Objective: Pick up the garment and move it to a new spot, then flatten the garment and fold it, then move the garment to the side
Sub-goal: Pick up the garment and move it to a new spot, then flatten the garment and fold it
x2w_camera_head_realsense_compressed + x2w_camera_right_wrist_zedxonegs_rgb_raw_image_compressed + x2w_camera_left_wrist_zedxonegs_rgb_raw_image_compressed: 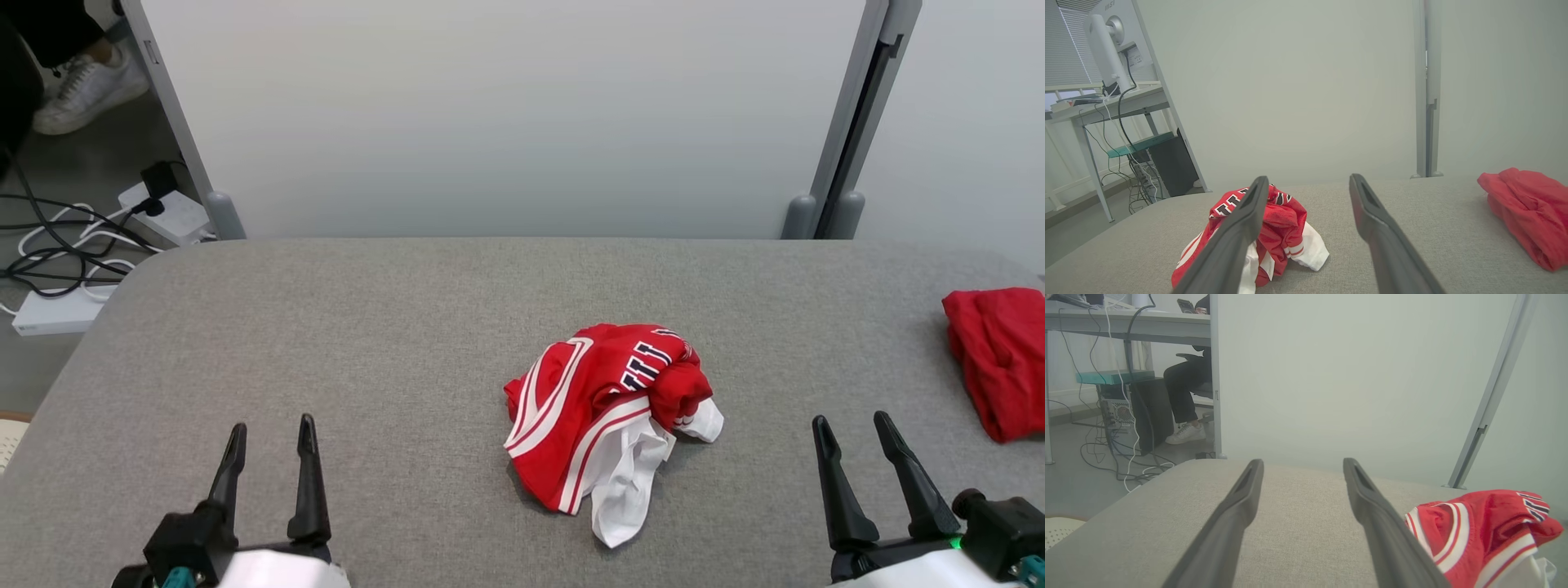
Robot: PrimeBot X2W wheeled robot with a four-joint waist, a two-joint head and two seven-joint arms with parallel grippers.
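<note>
The wide grey fabric-covered table (326, 327) carries everything. The crumpled red and white sports jersey with dark lettering (600, 408) lies on it in a heap near the middle, a little toward the robot's right and closer to the near edge than to the far one. A plain red bundle of cloth (992, 359) lies at the right edge, well apart from the jersey. I judge it is not the piece for this step, so please do not reach for it.

The left gripper (273, 423) and the right gripper (851, 418) are both at the near edge, each with its two dark fingers spread wide and nothing between them. The jersey sits between the two, nearer to the right one.

The step in hand, as I judge, is the first pick-up. To do it well, bring the right gripper over the heap and come down on a thick red fold, not on the loose white tail that points toward you, because a thin layer may slip or only unroll. Close fully before you lift.

Count: one table, two cloth pieces, two grippers, four fingers.
</note>
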